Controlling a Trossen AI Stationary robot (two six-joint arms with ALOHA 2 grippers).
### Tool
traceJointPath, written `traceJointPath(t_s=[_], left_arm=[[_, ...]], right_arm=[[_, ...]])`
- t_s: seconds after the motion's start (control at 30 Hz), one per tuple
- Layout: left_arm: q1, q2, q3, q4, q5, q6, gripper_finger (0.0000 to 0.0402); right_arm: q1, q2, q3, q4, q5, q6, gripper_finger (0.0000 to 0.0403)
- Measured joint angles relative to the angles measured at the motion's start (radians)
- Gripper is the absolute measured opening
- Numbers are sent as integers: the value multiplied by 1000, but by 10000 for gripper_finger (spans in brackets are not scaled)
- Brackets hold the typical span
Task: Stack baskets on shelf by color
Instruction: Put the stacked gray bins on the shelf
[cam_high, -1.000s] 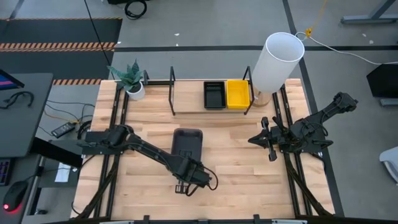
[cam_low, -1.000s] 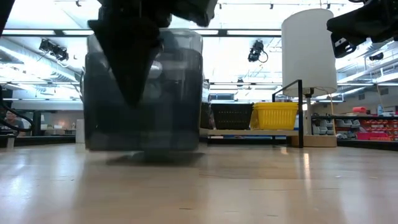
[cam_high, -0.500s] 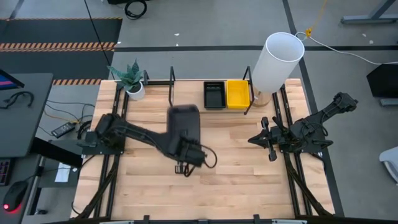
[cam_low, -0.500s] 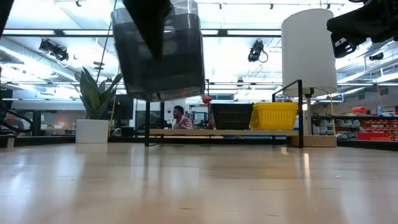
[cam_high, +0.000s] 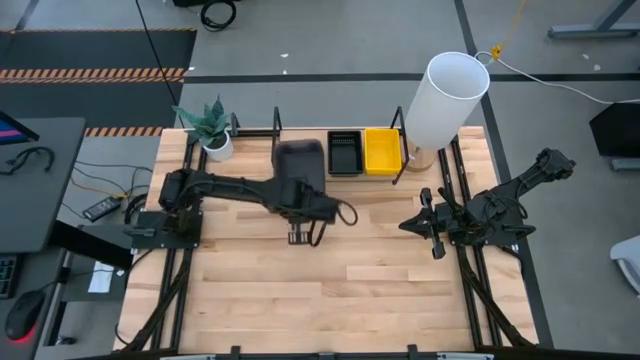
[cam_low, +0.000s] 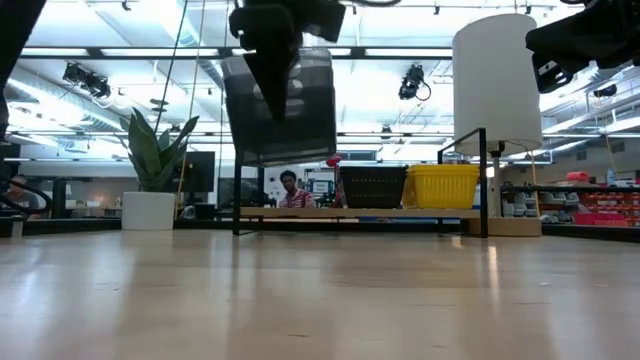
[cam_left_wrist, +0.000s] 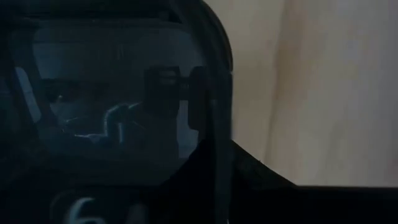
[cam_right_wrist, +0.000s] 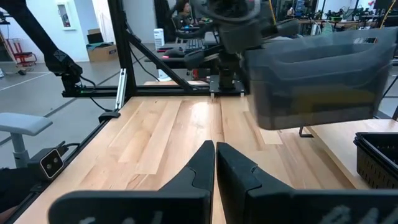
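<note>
Left fingers (cam_high: 297, 196) pinching closed on the rim of the larger smoky-grey plastic basket with rounded corners (cam_high: 299, 160), holding it clear of the tabletop (cam_high: 330, 290), over the empty left part of the low light-wood plank shelf with thin black metal uprights (cam_high: 250, 160). Having travelled since a second ago from low over the middle of the tabletop, up and toward the shelf; in the low view, showing smaller and higher than before, above shelf level. Hanging just left of the small black perforated basket (cam_high: 344, 153), itself sitting touching the small bright yellow basket (cam_high: 381, 150) on the shelf's right part; those two unchanged. Left arm now stretching nearly straight across from its base at the left edge.

Right fingers (cam_high: 434, 222) pressed together on nothing, parked over the right side of the tabletop, unmoved over the last second.

Standing at the back corners: a small potted green plant in a white pot (cam_high: 212, 130) on the left, a tall white cylinder (cam_high: 446, 98) on the right. Behind the tabletop in the low view, a bright workshop with ceiling lights, and a person (cam_low: 291, 190) partly showing beyond the shelf.
</note>
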Motion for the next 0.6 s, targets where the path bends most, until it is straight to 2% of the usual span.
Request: traceJointPath(t_s=[0.6], left_arm=[[187,12,0,27,16,165,14]], right_arm=[[0,0,0,0,0,0,23]])
